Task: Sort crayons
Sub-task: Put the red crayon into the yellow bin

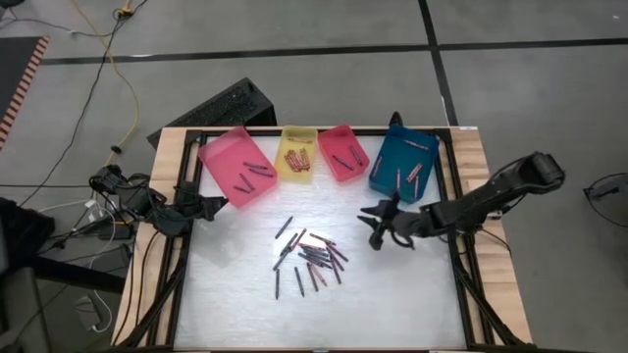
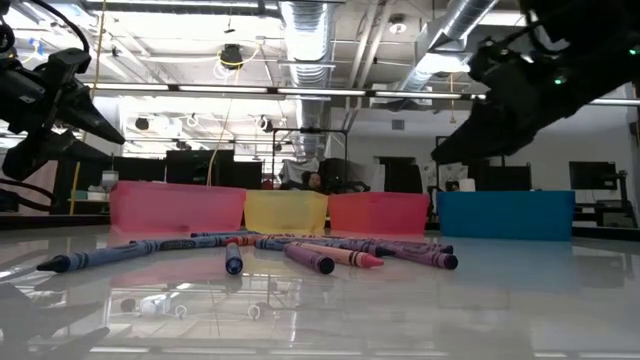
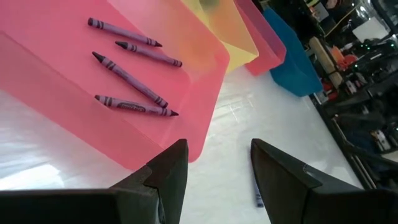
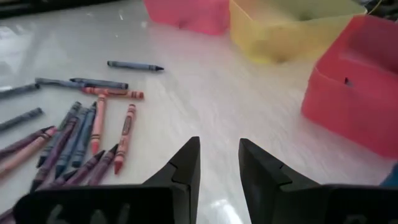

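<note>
Loose crayons (image 1: 309,257) lie flat in a scatter at the table's middle; in the right wrist view these crayons (image 4: 93,134) are red, purple and blue. Several purple crayons (image 3: 127,78) lie in the pink tray (image 1: 235,165). My left gripper (image 1: 214,206) hovers by that tray's near corner, open (image 3: 217,144), with nothing between its fingers. My right gripper (image 1: 376,230) hangs right of the pile, in front of the blue tray (image 1: 404,164). It is open (image 4: 219,142), empty and clear of the table.
Four trays stand in a row along the far edge: pink, yellow (image 1: 297,155), red (image 1: 343,152) and blue, each with some crayons in it. One blue crayon (image 3: 258,190) lies on the table ahead of my left gripper. Bare table lies along the near edge.
</note>
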You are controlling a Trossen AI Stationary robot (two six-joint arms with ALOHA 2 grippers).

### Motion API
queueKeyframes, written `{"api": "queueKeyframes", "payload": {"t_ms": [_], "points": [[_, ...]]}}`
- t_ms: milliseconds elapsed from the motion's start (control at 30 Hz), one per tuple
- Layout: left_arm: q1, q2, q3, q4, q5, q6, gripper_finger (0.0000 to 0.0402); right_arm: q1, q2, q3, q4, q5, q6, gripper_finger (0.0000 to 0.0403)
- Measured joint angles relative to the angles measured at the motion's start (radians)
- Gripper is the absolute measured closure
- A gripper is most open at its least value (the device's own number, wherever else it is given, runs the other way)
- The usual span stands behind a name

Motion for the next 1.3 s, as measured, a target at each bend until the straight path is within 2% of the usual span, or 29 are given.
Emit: {"api": "queueKeyframes", "payload": {"t_ms": [133,433,700,900,1100,1300], "points": [[0.000,0.000,0.000,0.000,0.000,0.003,0.0236,0.000,0.116,0.065,-0.002,0.032,-0.024,0.0296],[0.000,0.000,0.000,0.000,0.000,0.007,0.0236,0.000,0.348,0.245,0.023,0.032,-0.105,0.0296],[0.000,0.000,0.000,0.001,-0.001,0.007,0.0236,0.000,0.562,0.399,0.122,-0.056,-0.210,0.0296],[0.000,0.000,0.000,0.001,0.000,0.007,0.0236,-0.014,0.626,0.432,0.159,-0.081,-0.210,0.0296],[0.000,0.000,0.000,0.001,0.001,0.009,0.0236,-0.051,0.628,0.431,0.166,-0.171,-0.211,0.0296],[0.000,0.000,0.000,0.001,-0.001,0.016,0.0236,-0.059,0.641,0.431,0.142,-0.175,-0.210,0.0296]]}}
